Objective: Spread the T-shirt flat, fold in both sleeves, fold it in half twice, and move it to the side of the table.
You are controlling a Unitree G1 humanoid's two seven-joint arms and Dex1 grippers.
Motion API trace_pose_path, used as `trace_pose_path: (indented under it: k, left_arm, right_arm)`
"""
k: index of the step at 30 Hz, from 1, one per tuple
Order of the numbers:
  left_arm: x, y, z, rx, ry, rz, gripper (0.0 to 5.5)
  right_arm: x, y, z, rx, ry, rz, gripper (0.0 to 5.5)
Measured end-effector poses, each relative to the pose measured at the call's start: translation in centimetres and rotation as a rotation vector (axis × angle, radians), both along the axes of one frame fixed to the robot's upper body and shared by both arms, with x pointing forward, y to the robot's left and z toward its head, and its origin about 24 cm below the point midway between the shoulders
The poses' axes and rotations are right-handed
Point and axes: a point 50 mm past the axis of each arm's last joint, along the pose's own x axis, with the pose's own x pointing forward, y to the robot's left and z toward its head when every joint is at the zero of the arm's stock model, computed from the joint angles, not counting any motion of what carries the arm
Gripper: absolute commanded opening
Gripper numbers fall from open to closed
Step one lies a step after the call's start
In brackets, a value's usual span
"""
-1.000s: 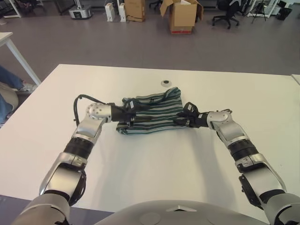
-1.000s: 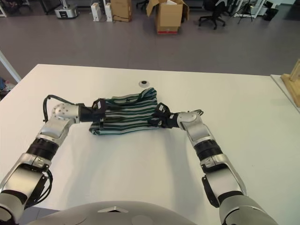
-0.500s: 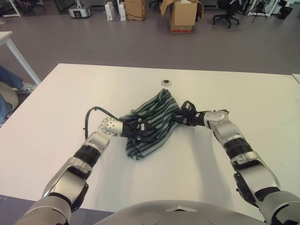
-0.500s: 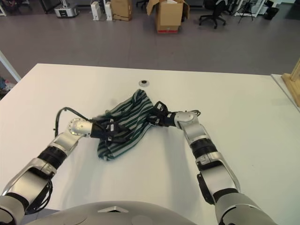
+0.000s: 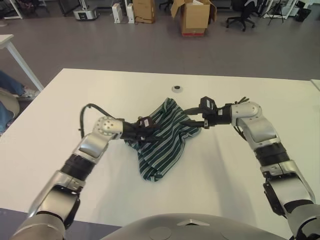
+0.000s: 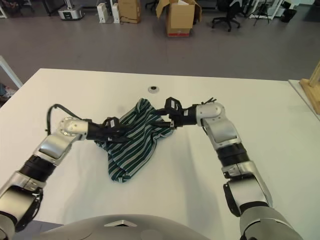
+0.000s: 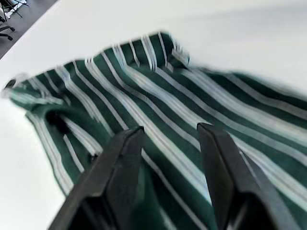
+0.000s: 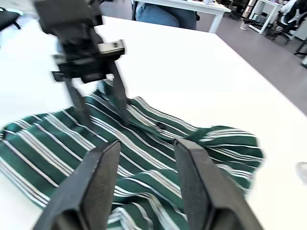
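Note:
The green striped T-shirt (image 5: 161, 140) lies bunched in the middle of the white table (image 5: 240, 180), with one long end trailing toward the front edge. My left gripper (image 5: 149, 124) comes in from the left and hovers open just over the shirt's left part; in its wrist view the left gripper (image 7: 170, 128) has striped cloth under its spread fingers. My right gripper (image 5: 193, 119) comes in from the right at the shirt's upper right edge. In its wrist view the right gripper (image 8: 146, 143) is open above the cloth, facing the left gripper (image 8: 96, 98).
A small round grommet (image 5: 177, 89) sits in the table behind the shirt. Bare table surface spreads to the left, right and front. On the floor beyond the far edge stand a cardboard box (image 5: 195, 17) and an office chair (image 5: 242, 12).
The shirt, stretched as a flat band between both grippers a second ago, has swung round and now lies crumpled with an end toward the front. The right elbow has risen.

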Motion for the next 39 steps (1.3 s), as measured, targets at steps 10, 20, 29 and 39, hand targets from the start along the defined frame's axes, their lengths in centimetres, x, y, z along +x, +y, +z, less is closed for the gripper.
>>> trace_pose_path:
  k: [10,20,29,39]
  left_arm:
    - [2.1,1.6,-2.2,0.063,-0.210,0.102,2.04]
    - [-4.0,0.6,-2.4,-0.109,0.166,0.120,2.04]
    - [-3.0,6.3,-3.6,-0.055,-0.042,0.752,2.04]
    - [-4.2,2.7,0.9,-0.631,0.328,0.434,2.04]
  right_arm:
    - [-2.3,2.4,-7.9,0.058,0.382,-0.395,2.02]
    - [-3.3,-0.9,-6.5,-0.083,0.424,-0.238,2.02]
    - [-5.4,-2.7,-5.9,-0.192,0.420,-0.109,2.02]
    - [-5.5,-3.1,-6.2,-0.207,0.409,-0.093,2.02]
